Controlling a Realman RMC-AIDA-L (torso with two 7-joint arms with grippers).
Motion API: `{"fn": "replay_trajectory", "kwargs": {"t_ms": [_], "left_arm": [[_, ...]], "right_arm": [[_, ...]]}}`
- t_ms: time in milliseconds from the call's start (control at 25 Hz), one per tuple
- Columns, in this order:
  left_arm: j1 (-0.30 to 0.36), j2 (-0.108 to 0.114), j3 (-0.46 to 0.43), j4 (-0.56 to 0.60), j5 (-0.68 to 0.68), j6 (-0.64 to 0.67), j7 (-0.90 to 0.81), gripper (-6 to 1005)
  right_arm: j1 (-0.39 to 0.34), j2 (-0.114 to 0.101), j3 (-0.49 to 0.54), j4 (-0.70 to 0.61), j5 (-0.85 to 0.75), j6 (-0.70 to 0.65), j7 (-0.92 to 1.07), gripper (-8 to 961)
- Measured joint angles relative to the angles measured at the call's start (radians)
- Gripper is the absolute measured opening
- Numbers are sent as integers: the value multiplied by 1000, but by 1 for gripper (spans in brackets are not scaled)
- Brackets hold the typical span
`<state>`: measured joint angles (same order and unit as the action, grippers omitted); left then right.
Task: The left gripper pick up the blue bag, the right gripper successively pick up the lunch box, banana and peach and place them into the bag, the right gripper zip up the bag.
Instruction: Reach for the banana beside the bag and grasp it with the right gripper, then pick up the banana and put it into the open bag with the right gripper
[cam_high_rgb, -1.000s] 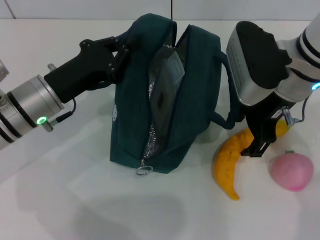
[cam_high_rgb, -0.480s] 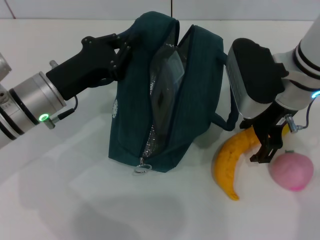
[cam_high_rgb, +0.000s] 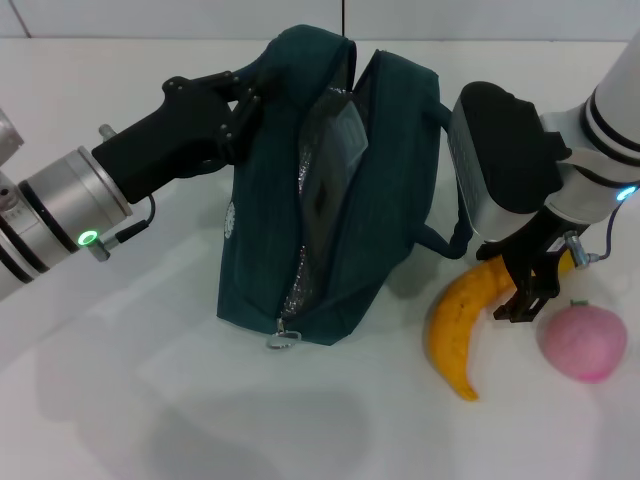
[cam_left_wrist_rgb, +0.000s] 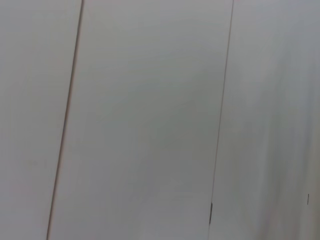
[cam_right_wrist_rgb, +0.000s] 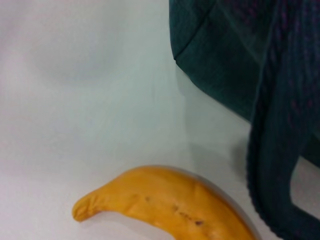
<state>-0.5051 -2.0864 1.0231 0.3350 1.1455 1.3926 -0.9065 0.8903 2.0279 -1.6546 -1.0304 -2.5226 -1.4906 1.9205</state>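
In the head view, the left tool (cam_high_rgb: 243, 98) is clamped on the upper edge of the blue bag (cam_high_rgb: 330, 190) and holds it upright on the white tabletop (cam_high_rgb: 150, 400), with the zip mouth open. Something dark and flat sits inside the opening; it may be the lunch box, but I cannot tell for sure. The right tool (cam_high_rgb: 528, 290) hangs low over the far end of the banana (cam_high_rgb: 460, 325), its fingers wide apart and holding nothing. The peach (cam_high_rgb: 583, 340) lies just beside these fingers. The risk here is that a finger pushes the peach and it rolls away. Also, a grip so near the banana's end can let the long fruit swing or slip out.

The left wrist view shows only a pale surface with thin dark lines, so it gives no help.

In the right wrist view, the banana lies on the tabletop near the bag's dark strap (cam_right_wrist_rgb: 272, 150). I think the strap can catch the fruit or the tool on the way up to the opening
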Motion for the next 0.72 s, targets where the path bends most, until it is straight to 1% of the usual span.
{"fn": "replay_trajectory", "kwargs": {"t_ms": [200, 320, 400, 440, 560, 640, 720], "left_arm": [[2, -1, 0, 0, 3, 0, 0, 52], [4, -1, 0, 1, 4, 0, 1, 52], [7, -1, 0, 1, 5, 1, 1, 52], [9, 0, 0, 1, 5, 1, 1, 52], [21, 1, 0, 1, 7, 1, 1, 52], [28, 1, 0, 4, 7, 2, 2, 52], [33, 1, 0, 6, 5, 6, 11, 52]], "right_arm": [[-5, 0, -8, 6, 0, 14, 0, 739], [-14, -1, -3, -2, -1, 16, 12, 619], [-33, -5, 4, -31, -7, 13, 38, 539], [-46, -7, 10, -47, -11, 8, 45, 524], [-143, -11, 85, -163, -9, -11, 31, 479], [-242, -12, 176, -267, 20, -18, -13, 450], [-333, -12, 266, -340, 85, -21, -74, 420]]}}
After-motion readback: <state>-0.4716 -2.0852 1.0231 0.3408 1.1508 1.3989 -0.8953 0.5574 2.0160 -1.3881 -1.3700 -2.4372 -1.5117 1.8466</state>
